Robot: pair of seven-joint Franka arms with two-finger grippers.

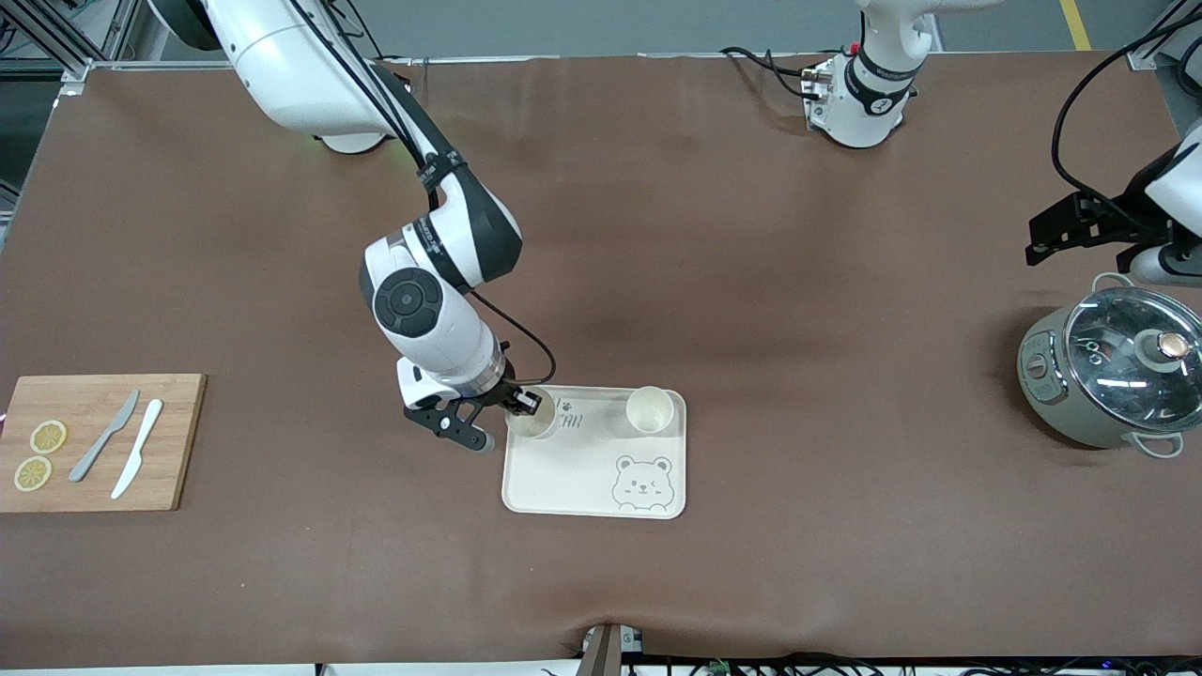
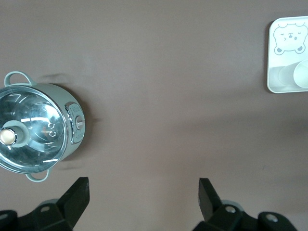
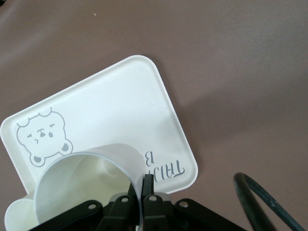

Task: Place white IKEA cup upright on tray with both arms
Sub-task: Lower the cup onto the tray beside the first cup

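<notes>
The cream-white bear tray (image 1: 582,479) lies mid-table. My right gripper (image 1: 521,402) is shut on the rim of a white cup (image 1: 531,422), one finger inside and one outside. It holds the cup upright at the tray's corner by the "TAIJI BEAR" lettering. I cannot tell whether the cup's base touches the tray. The right wrist view shows the pinched cup (image 3: 86,187), the gripper (image 3: 143,185) and the tray (image 3: 106,110). A second white cup (image 1: 649,409) stands upright on the tray. My left gripper (image 2: 143,185) is open and empty, waiting over bare table by the pot.
A grey-green pot with a glass lid (image 1: 1113,366) stands at the left arm's end and also shows in the left wrist view (image 2: 33,127). A wooden cutting board (image 1: 94,441) with two knives and two lemon slices lies at the right arm's end.
</notes>
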